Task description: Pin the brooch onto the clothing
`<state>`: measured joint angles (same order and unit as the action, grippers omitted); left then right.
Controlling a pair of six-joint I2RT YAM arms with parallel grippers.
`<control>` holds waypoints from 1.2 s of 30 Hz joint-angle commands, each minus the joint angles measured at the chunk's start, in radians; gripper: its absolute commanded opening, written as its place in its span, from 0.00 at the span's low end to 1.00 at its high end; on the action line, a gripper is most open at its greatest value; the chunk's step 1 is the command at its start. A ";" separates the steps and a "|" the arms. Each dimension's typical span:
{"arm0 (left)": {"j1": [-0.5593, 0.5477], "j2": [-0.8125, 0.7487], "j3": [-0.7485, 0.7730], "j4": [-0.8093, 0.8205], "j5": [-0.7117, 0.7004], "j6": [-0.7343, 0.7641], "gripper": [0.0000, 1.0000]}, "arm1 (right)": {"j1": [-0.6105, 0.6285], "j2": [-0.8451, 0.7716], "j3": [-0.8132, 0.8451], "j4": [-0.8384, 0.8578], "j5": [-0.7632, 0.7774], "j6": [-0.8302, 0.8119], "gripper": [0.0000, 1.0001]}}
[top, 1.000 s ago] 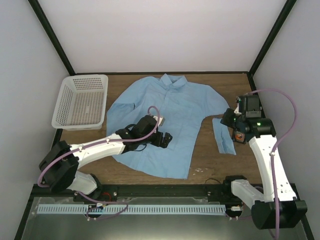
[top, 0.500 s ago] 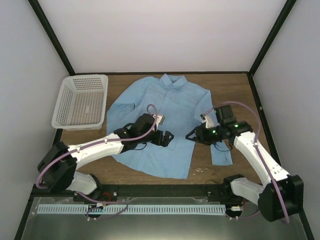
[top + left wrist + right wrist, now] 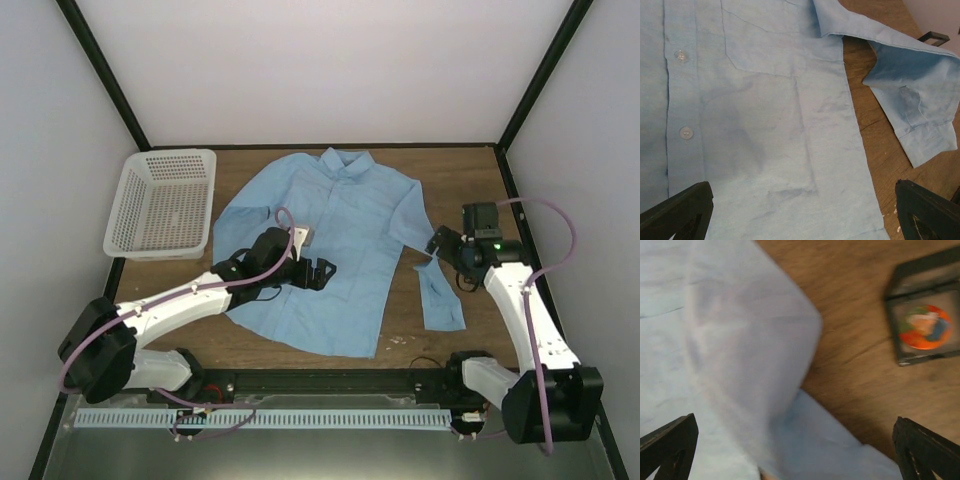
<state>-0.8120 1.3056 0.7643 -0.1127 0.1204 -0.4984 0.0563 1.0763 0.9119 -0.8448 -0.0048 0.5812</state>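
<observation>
The clothing, a light blue shirt (image 3: 340,230), lies spread flat on the wooden table, and its right sleeve (image 3: 438,300) rests folded beside it. My left gripper (image 3: 320,272) hovers open over the shirt front; the left wrist view shows buttons and a pocket (image 3: 765,45) beneath its wide-apart fingers (image 3: 680,210), with nothing between them. Beside the sleeve, my right gripper (image 3: 438,245) is open and empty. In the blurred right wrist view the orange-red brooch (image 3: 926,327) sits in a small black box (image 3: 895,315) on the bare wood. The sleeve (image 3: 740,365) lies below that gripper.
A white mesh basket (image 3: 160,205) stands at the back left of the table. Black frame posts run along the white walls. A fingertip of my right gripper (image 3: 934,36) shows past the sleeve's fold (image 3: 925,135) in the left wrist view.
My right gripper went from shut to open. Its arm swung left over the shirt, then back right beside the sleeve. The left arm drew back slightly.
</observation>
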 commanded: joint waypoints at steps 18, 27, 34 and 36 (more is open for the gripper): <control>0.022 -0.060 -0.014 -0.013 0.006 0.020 1.00 | 0.410 0.254 -0.179 0.385 -0.823 -0.002 1.00; 0.025 -0.053 -0.005 -0.015 0.024 0.014 1.00 | 0.194 0.239 -0.076 0.105 -0.100 0.040 1.00; 0.024 -0.055 -0.018 -0.004 0.026 0.015 1.00 | 0.119 0.195 -0.241 0.309 -0.294 0.027 0.76; 0.024 -0.047 -0.015 0.000 0.036 0.014 1.00 | 0.121 0.253 -0.257 0.353 -0.410 0.010 0.75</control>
<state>-0.7914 1.2591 0.7544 -0.1261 0.1379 -0.4938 0.1768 1.2705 0.6693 -0.6090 -0.2523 0.6170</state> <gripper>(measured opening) 0.997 0.765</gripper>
